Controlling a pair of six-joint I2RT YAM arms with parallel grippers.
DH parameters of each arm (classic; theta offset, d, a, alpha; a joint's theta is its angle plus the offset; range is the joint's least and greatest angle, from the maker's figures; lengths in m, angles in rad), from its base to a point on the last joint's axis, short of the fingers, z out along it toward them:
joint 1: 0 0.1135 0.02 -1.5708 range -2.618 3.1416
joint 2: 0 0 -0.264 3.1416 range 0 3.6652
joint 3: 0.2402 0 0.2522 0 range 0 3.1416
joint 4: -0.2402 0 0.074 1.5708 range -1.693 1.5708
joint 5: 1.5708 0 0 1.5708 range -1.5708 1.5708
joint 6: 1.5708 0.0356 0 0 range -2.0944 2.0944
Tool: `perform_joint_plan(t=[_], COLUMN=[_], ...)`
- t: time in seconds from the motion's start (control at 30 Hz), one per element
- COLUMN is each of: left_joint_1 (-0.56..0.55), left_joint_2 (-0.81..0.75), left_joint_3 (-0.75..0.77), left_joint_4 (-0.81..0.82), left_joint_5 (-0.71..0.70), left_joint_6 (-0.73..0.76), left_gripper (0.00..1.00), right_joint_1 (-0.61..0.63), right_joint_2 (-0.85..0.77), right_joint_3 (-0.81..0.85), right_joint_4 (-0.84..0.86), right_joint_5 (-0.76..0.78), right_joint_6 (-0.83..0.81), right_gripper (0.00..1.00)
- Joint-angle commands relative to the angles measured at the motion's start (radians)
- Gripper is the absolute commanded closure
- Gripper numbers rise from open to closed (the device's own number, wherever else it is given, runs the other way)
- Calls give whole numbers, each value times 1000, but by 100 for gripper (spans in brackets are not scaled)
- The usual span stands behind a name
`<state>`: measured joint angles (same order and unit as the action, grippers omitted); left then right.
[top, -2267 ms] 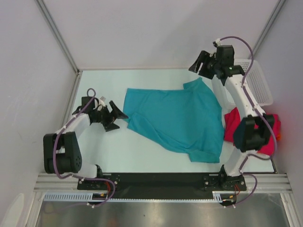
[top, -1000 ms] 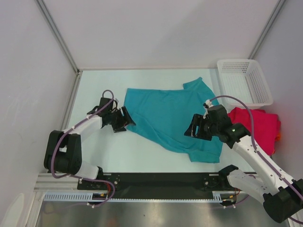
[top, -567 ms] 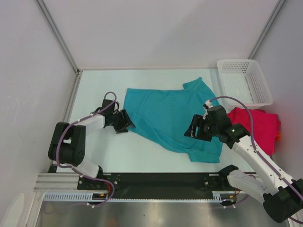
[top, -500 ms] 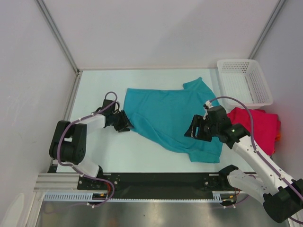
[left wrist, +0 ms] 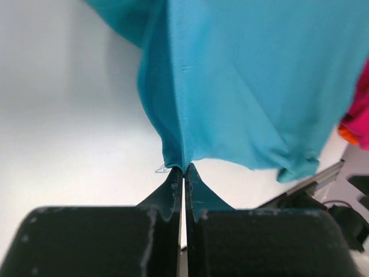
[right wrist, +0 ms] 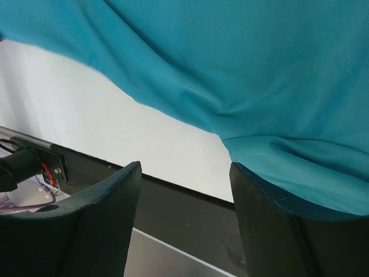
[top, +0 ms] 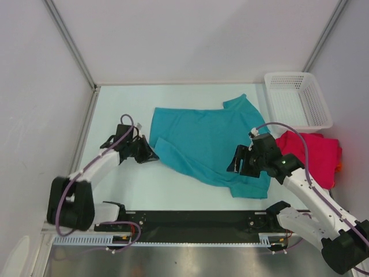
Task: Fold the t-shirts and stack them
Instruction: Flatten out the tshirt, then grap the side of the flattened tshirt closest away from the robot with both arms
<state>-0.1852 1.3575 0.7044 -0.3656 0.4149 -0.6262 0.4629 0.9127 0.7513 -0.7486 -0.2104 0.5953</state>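
Left gripper (left wrist: 183, 171) clenched on the teal shirt (top: 207, 141), pinching the hem corner at its left end. Right gripper (right wrist: 184, 196) released, jaws wide, over the shirt's near-right sleeve; contact unclear. Teal shirt lies flat mid-table (top: 115, 104), long axis left-right, slanting toward near right, sleeves at the right end, hem left. Basket (top: 297, 98) sits far right. Pink shirt (top: 320, 153) is bunched on the table just in front of it, outside it, with an orange edge (top: 339, 167) at its right.
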Motion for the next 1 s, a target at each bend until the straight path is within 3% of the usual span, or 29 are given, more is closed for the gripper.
perform_joint_plan(t=[0.0,0.27,0.47,0.7,0.97], left_joint_1=[1,1,0,1,0], left_joint_2=[-283,-631,-764,-787,-729], left_joint_3=[-32,-210,-275,-249,-247], left_joint_4=[-168,-271,-291,-357,-326], left_joint_5=[58,113,140,151,148], left_joint_6=[22,-81,-161,-150,-127], left_gripper=[100,100,100,100,100], right_joint_1=[5,5,5,5,23], right_joint_2=[-46,-43,-100,-196,-213], right_joint_3=[3,62,105,57,36], right_joint_4=[-44,-213,-343,-448,-459], right_joint_5=[49,77,86,80,69], right_joint_6=[6,-9,23,70,100], right_gripper=[31,31,30,30,29])
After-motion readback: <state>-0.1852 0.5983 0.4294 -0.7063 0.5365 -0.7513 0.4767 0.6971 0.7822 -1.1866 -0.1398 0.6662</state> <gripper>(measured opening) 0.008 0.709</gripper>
